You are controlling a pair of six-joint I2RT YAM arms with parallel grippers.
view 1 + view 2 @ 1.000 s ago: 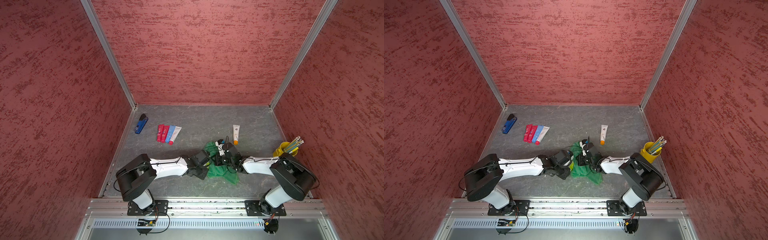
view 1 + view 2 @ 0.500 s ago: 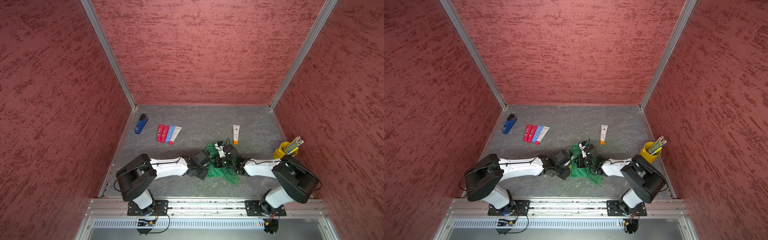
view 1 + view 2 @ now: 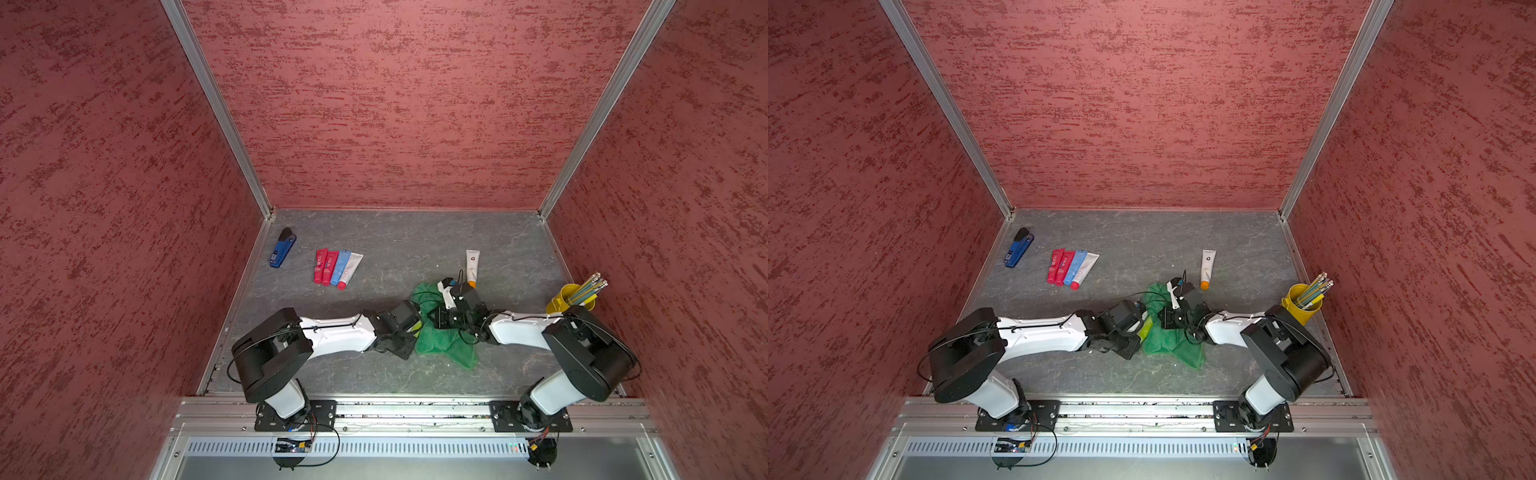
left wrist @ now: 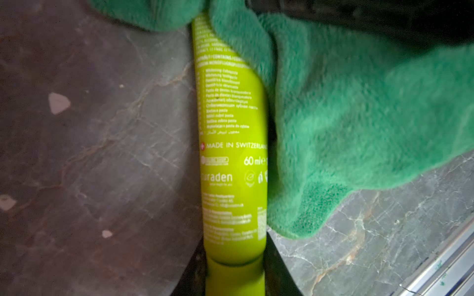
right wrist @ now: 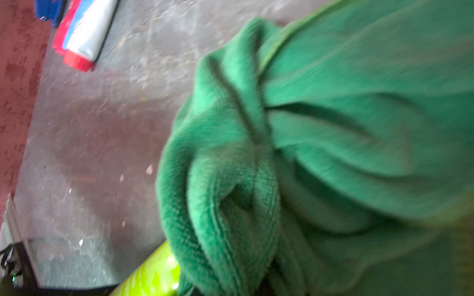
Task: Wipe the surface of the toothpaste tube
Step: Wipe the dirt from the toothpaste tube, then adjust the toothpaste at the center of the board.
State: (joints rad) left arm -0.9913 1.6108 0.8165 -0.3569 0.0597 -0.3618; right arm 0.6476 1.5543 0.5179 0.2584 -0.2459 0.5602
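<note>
A lime-green toothpaste tube [image 4: 232,159] lies level just above the grey floor, and my left gripper [image 4: 234,276] is shut on its cap end. A green cloth [image 4: 359,115] drapes over the tube's far end and along one side. In both top views only a sliver of the tube [image 3: 1145,328] shows between the left gripper [image 3: 409,328] and the cloth [image 3: 440,345]. My right gripper [image 3: 440,318] is shut on the bunched cloth [image 5: 333,128], its fingers buried in the folds. The tube [image 5: 151,276] pokes out under the cloth in the right wrist view.
A row of red, blue and white tubes [image 3: 336,268] lies at the back left, next to a blue stapler [image 3: 282,252]. A white tube with an orange cap [image 3: 472,266] lies just behind the right gripper. A yellow cup of pencils [image 3: 571,297] stands at the right wall.
The right arm has shifted slightly, carrying the bunched cloth along the tube. The left arm and the tube have stayed where they were.
</note>
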